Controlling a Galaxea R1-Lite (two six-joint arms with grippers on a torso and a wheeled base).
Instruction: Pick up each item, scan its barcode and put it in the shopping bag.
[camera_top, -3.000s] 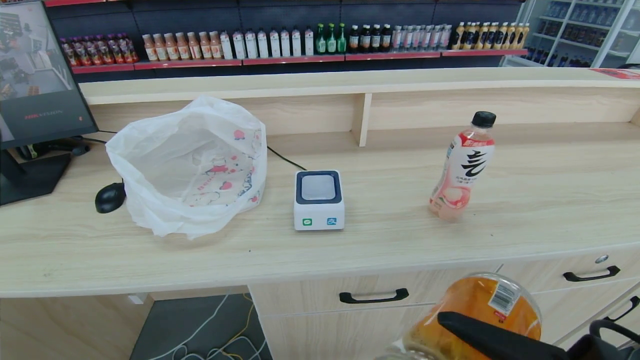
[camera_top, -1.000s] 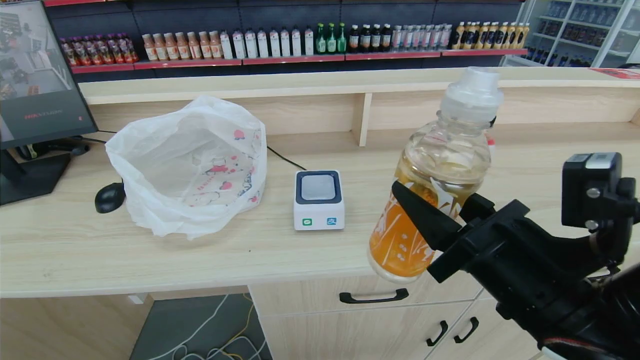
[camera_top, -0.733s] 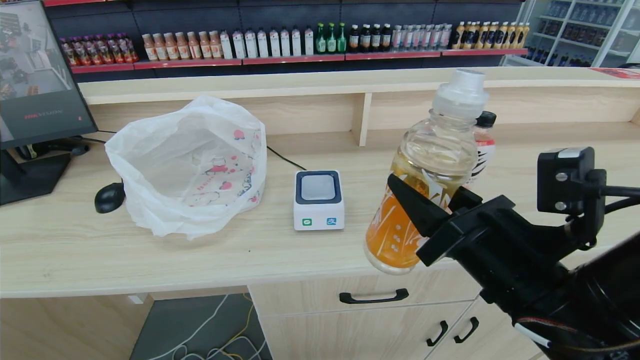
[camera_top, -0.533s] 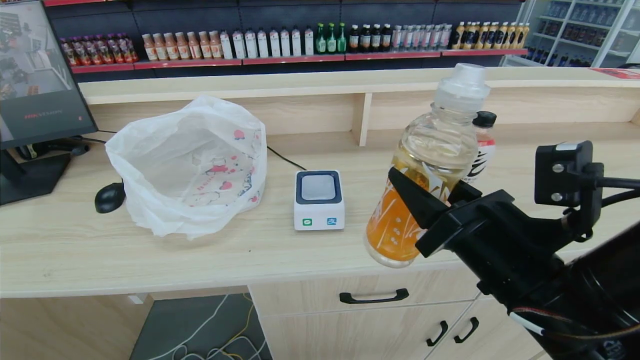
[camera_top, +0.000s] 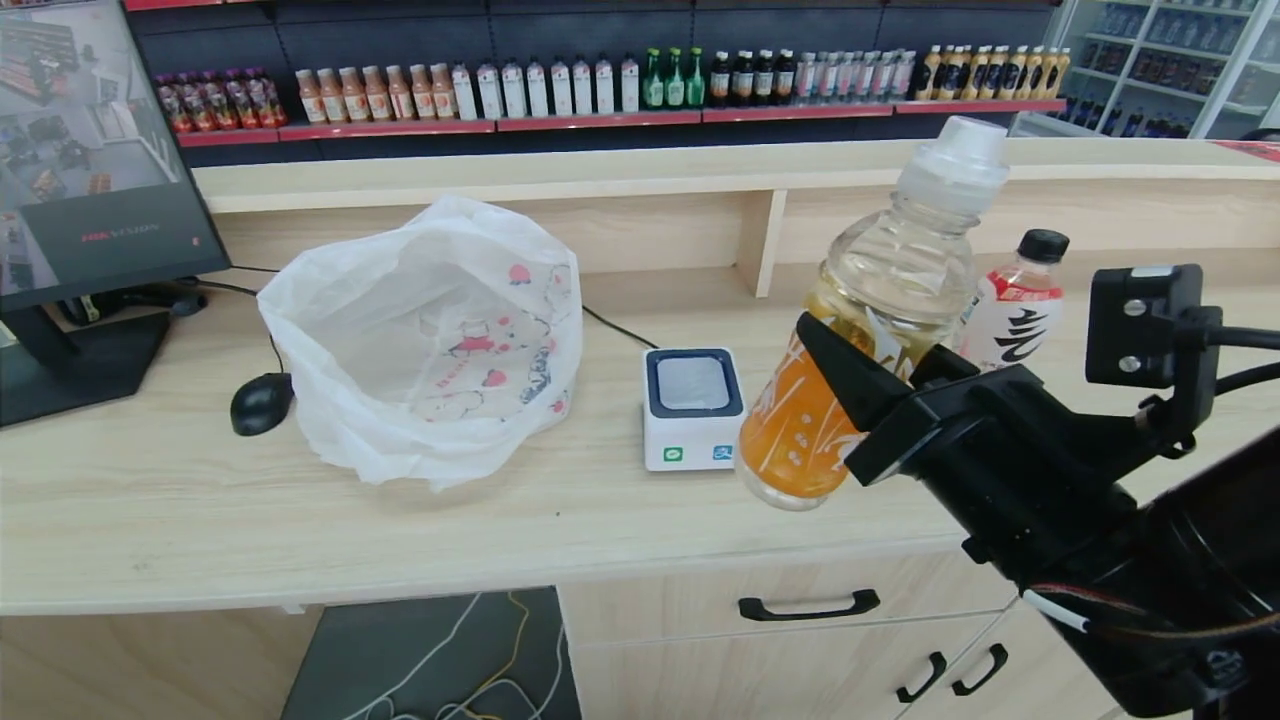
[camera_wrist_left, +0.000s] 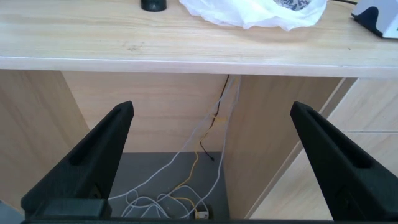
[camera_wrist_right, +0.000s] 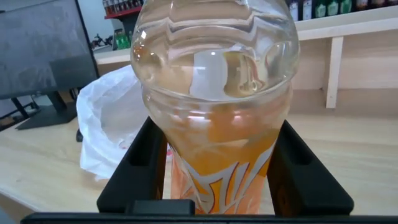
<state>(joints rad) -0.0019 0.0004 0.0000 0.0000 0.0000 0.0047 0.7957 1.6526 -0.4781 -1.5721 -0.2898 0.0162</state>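
Note:
My right gripper (camera_top: 893, 377) is shut on an orange juice bottle (camera_top: 862, 330) with a clear cap, holding it tilted above the counter's front edge, just right of the white scanner box (camera_top: 692, 407). In the right wrist view the black fingers (camera_wrist_right: 140, 165) clamp the juice bottle (camera_wrist_right: 214, 106) at mid-body. The white shopping bag (camera_top: 430, 340) stands open left of the scanner. A pink-labelled bottle (camera_top: 1015, 315) stands upright behind the held one. My left gripper (camera_wrist_left: 211, 155) is open, low in front of the counter edge, with nothing between its fingers.
A black mouse (camera_top: 262, 402) lies left of the bag, beside a monitor (camera_top: 90, 200) at the far left. A raised shelf (camera_top: 700, 175) runs along the counter's back. Drawers with black handles (camera_top: 808, 607) sit below the counter. Cables (camera_wrist_left: 186, 186) lie on the floor.
The right gripper carried the juice bottle forward and left toward the scanner. The head camera has shifted, sliding the whole scene to the right.

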